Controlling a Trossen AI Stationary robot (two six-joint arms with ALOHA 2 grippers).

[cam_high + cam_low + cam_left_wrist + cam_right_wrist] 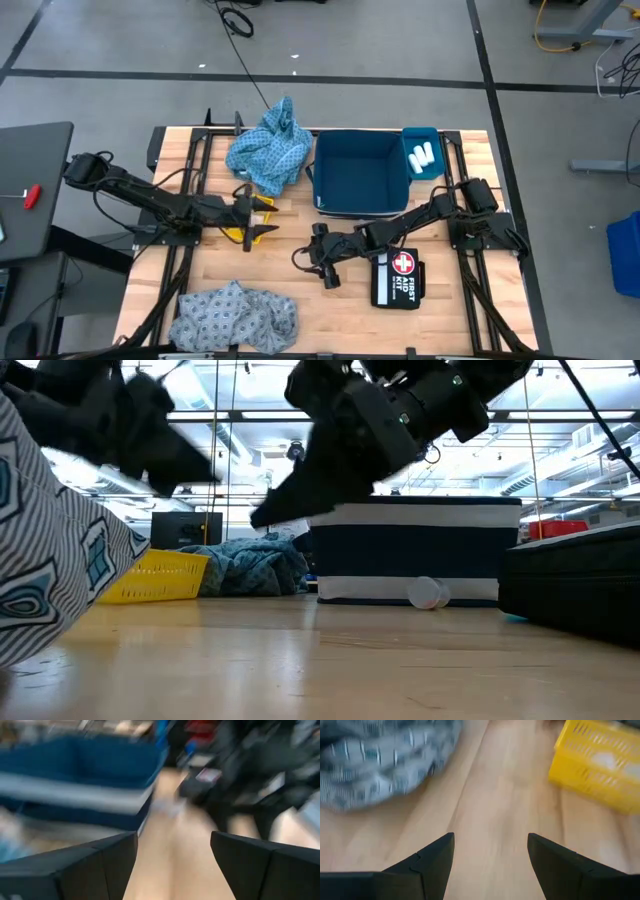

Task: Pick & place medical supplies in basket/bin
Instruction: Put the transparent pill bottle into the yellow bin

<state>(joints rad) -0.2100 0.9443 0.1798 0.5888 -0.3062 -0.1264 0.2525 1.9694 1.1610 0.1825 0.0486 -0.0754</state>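
Supplies scattered; both grippers spread, holding nothing.

White rolls (421, 155) in small tray at 1 o'clock, beside blue bin (361, 173); one roll (427, 593) against bin's base. Patterned cloths: 11 o'clock (269, 150) and 7 o'clock (236, 318). Left gripper (262, 215) over yellow basket (256, 205); right gripper (305, 259) mid-table, bare wood ahead. First-aid kit (398, 279) at 5.

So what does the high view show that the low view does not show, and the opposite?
Only the high view shows the small blue tray holding white rolls, the first aid kit's red and white label, and the whole table with both arms. Its left pincer hangs by the yellow basket; its right pincer hangs at mid-table.

Only the low view shows a roll lying against the big blue bin's front wall, and the room's ceiling.

Both show the bin, the basket and the two patterned cloths.
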